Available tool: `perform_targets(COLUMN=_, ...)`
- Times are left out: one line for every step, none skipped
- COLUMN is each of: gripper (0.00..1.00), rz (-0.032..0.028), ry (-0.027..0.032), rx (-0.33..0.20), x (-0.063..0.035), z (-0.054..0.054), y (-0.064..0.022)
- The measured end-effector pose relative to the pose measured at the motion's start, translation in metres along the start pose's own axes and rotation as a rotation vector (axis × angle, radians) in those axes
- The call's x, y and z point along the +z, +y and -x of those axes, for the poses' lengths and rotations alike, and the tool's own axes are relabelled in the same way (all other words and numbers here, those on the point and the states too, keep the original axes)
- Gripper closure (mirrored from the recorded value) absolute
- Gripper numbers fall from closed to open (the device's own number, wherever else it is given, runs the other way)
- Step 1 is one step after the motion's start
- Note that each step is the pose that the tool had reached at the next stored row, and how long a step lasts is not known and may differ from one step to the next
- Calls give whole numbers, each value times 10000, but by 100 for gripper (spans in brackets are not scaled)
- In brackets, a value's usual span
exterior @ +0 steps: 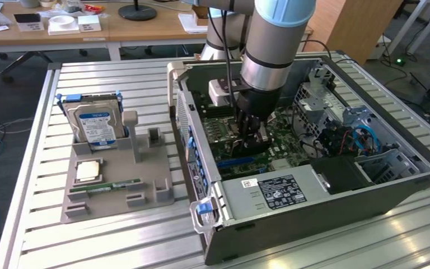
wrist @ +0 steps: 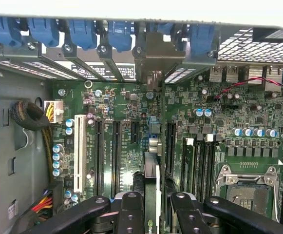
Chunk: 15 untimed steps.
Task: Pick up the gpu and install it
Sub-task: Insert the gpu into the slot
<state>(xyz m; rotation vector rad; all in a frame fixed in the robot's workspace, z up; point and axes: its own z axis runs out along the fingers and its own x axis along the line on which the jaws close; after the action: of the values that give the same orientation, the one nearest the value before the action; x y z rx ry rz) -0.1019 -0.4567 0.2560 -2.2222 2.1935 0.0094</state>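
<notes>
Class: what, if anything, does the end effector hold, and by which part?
The end effector clamps the gpu across its flat faces, at the edge opposite the motherboard.

On the table, the open computer case sits at the exterior view's right, a holder tray at the exterior view's left. A hard drive stands at the tray's far end, a RAM stick nearer. Inside the case, the claw holds the gpu edge-on over the motherboard.
</notes>
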Motion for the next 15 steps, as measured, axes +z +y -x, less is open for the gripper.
perform_targets(gripper=74, rz=0, ry=0, rx=0, x=0, z=0, y=0)
perform_targets(gripper=74, rz=-1, ry=0, rx=0, x=0, z=0, y=0)
perform_targets(gripper=74, rz=-1, ry=0, rx=-6, x=0, z=0, y=0)
perform_targets(gripper=74, rz=-5, ry=0, rx=-14, x=1, z=0, y=0)
perform_targets(gripper=74, rz=-9, ry=0, rx=-27, x=2, z=0, y=0)
perform_targets(gripper=74, rz=-9, ry=0, rx=-32, x=2, z=0, y=0)
perform_targets(gripper=74, rz=-9, ry=0, rx=-34, x=2, z=0, y=0)
perform_targets(gripper=74, rz=-9, ry=-1, rx=-37, x=2, z=0, y=0)
perform_targets(gripper=74, rz=-11, ry=-1, rx=-44, x=4, z=0, y=0)
perform_targets(gripper=74, rz=-12, ry=0, rx=-52, x=4, z=0, y=0)
perform_targets(gripper=74, rz=-13, ry=0, rx=-56, x=5, z=0, y=0)
perform_targets(gripper=74, rz=-13, ry=0, rx=-57, x=5, z=0, y=0)
perform_targets(gripper=74, rz=-13, ry=0, rx=-58, x=5, z=0, y=0)
perform_targets(gripper=74, rz=-13, ry=0, rx=-58, x=5, z=0, y=0)
perform_targets(gripper=74, rz=-13, ry=0, rx=-58, x=5, z=0, y=0)
